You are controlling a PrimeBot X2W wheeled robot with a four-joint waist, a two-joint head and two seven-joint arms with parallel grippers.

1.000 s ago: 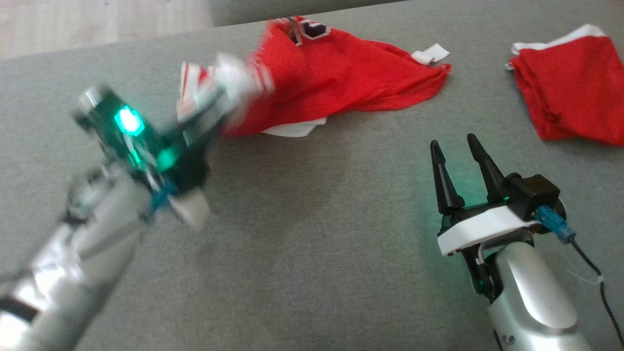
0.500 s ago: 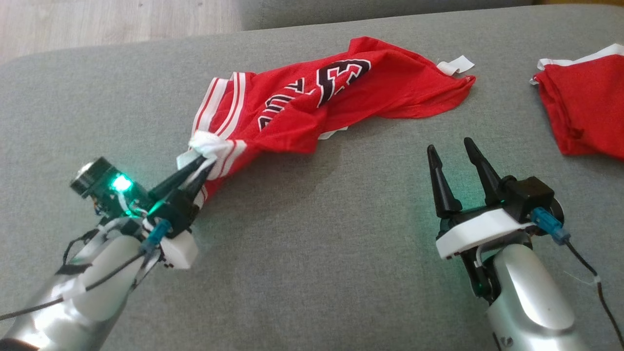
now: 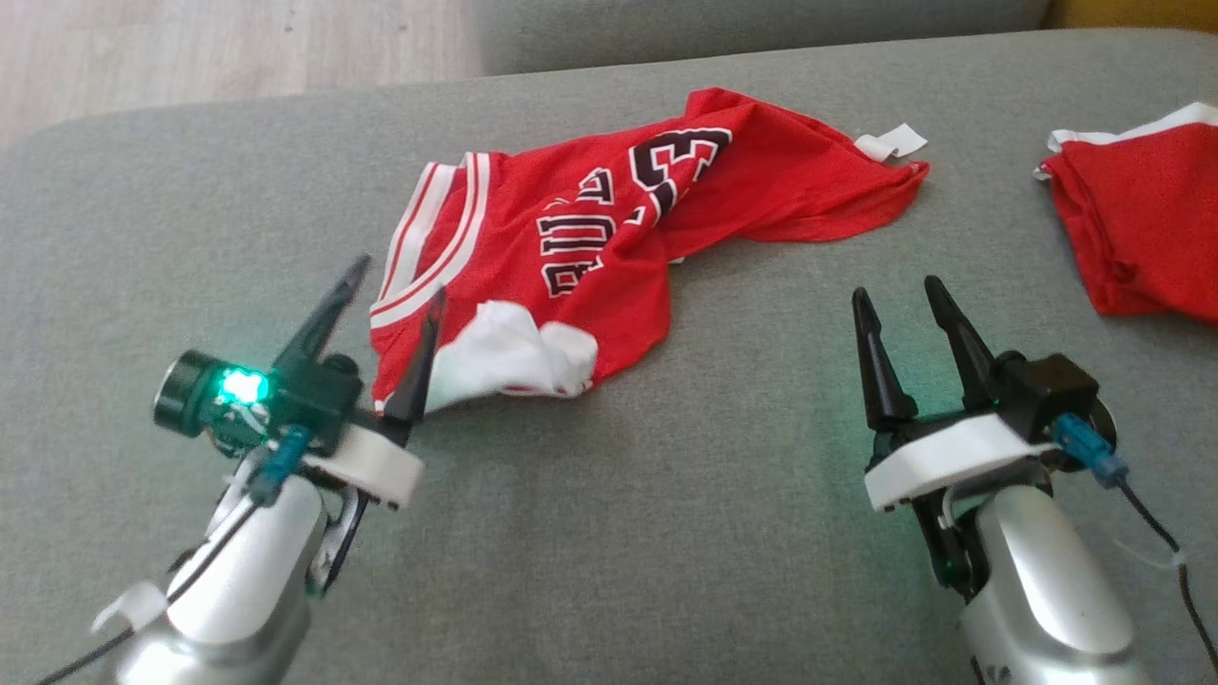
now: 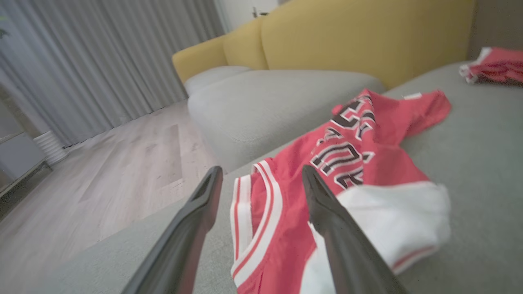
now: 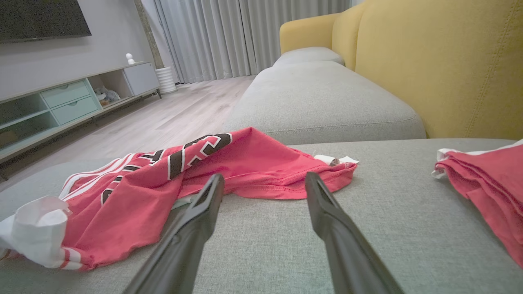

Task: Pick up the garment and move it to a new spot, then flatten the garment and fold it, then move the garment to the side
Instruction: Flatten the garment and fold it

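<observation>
The garment (image 3: pixel 609 228) is a red jersey with white trim and black lettering, lying crumpled on the grey sofa cushion (image 3: pixel 618 533). My left gripper (image 3: pixel 400 281) stands open at the garment's near-left edge. Its right finger rests against the turned-over white part (image 3: pixel 514 357), and nothing is held. In the left wrist view the garment (image 4: pixel 347 155) lies ahead, and the striped trim (image 4: pixel 253 220) sits between the spread fingers of that gripper (image 4: pixel 261 169). My right gripper (image 3: pixel 896 290) is open over bare cushion, short of the garment (image 5: pixel 245 163); its own view shows it (image 5: pixel 264 177) empty.
A second red garment (image 3: pixel 1142 219) lies folded at the right edge of the cushion, also seen as a red pile (image 5: pixel 490 179). Another grey cushion (image 5: pixel 327 98) and a yellow sofa back (image 5: pixel 429 61) stand beyond. Wooden floor (image 3: pixel 190 48) lies past the cushion's far-left edge.
My left gripper has opened and let go of the garment's white-trimmed edge, which has dropped onto the cushion. The garment now lies more spread, lettering up. The right arm has stayed put.
</observation>
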